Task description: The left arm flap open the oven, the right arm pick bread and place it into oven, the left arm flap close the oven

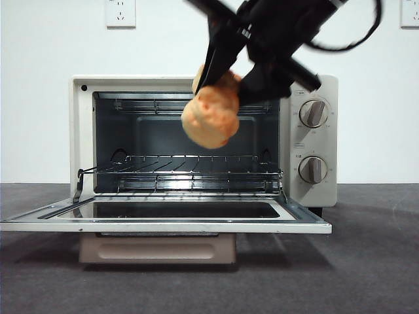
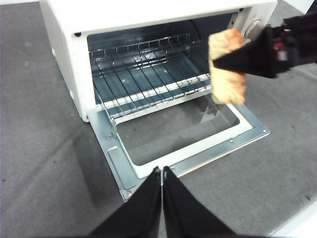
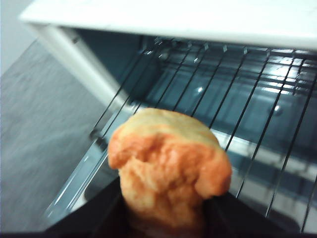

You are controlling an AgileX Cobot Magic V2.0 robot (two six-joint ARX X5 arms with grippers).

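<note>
While the black two-finger right gripper (image 1: 229,82) clamps the lumpy golden-orange bread (image 1: 211,118), I see it hanging above the wire rack (image 1: 190,171), before the cream-white oven's (image 1: 314,140) mouth; the rack lies inward and below. My left gripper (image 2: 162,171), jaws together, waits outside the dropped door (image 1: 163,226).

The bulky matte-black right arm (image 1: 281,33) carries a thin looping black cable and ends in a flat, wedge-shaped black claw (image 1: 226,72). The left claw (image 2: 162,183) shows two tapering black jaws.

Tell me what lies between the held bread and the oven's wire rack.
Nothing: in the front view, only open air separates the bread, held by the right end effector, from the wire rack below.
</note>
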